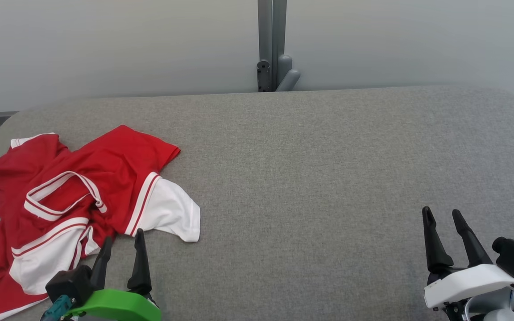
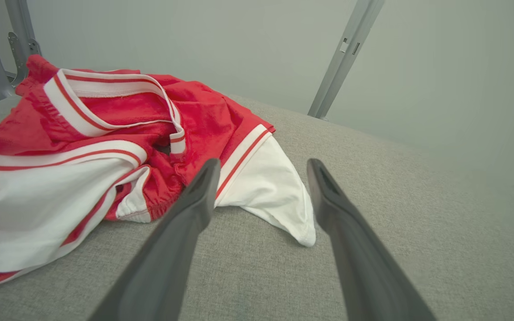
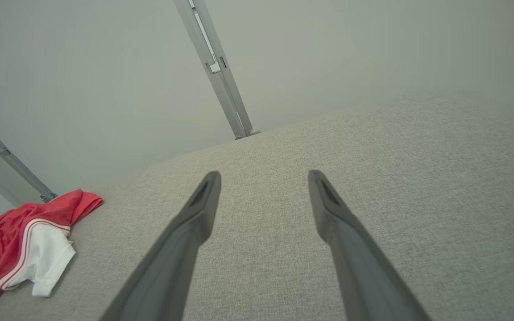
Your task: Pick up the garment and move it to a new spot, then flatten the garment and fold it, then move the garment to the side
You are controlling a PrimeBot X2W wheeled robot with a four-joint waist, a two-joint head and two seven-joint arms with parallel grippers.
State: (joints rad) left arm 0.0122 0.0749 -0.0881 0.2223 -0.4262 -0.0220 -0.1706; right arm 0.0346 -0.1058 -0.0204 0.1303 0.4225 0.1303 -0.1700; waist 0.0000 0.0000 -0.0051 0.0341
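the garment (image 1: 83, 196), red and white, lies crumpled at the far left of the grey worktop (image 1: 306, 178). it is not yet lifted, so the pick-up step looks to be in hand. the left tool (image 1: 124, 237) hovers at its near edge, fingers spread and holding nothing. next it likely needs to drop onto a fold and close. far right, the right tool (image 1: 441, 211) stands wide apart over bare worktop, well clear of the cloth. the left wrist view shows the white sleeve (image 2: 275, 191) framed between the fingers and the raised striped neckband (image 2: 105, 89), which looks flat from the head view. the right wrist view shows the garment off at its left edge.
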